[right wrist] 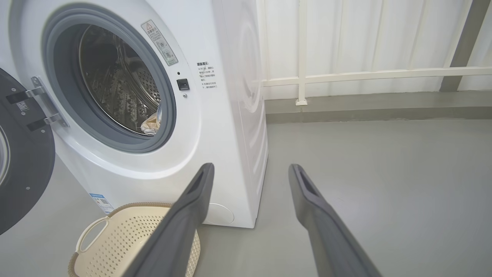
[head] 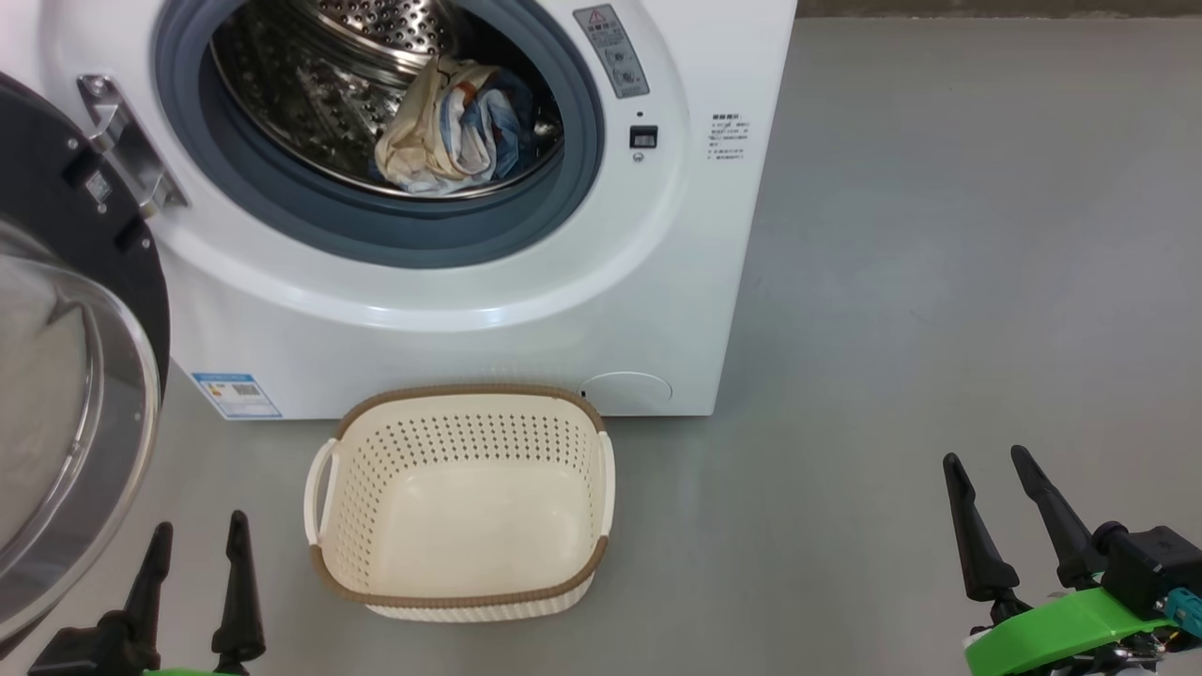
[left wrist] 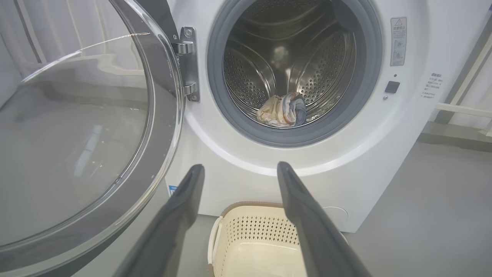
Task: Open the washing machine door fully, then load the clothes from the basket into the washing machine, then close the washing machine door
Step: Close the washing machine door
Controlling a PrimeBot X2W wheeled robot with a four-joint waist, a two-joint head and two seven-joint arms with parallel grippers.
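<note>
The washing machine point(head: 451, 310) stands ahead with its door point(head: 66, 394) swung wide open to the left; the door's glass bowl point(left wrist: 73, 146) fills the left of the left wrist view. The clothes point(head: 451, 127) lie bunched in the steel drum point(left wrist: 282, 111), partly seen past the seal point(right wrist: 152, 125). The cream basket point(head: 465, 507) sits on the floor in front of the machine with nothing inside. My left gripper point(head: 199, 540) is open at the lower left, beside the door. My right gripper point(head: 986, 474) is open at the lower right, well away from the basket.
Grey floor point(head: 939, 282) stretches to the right of the machine. A white railing point(right wrist: 365, 75) and pale wall panels stand behind and right of it. The open door takes up the space at the left.
</note>
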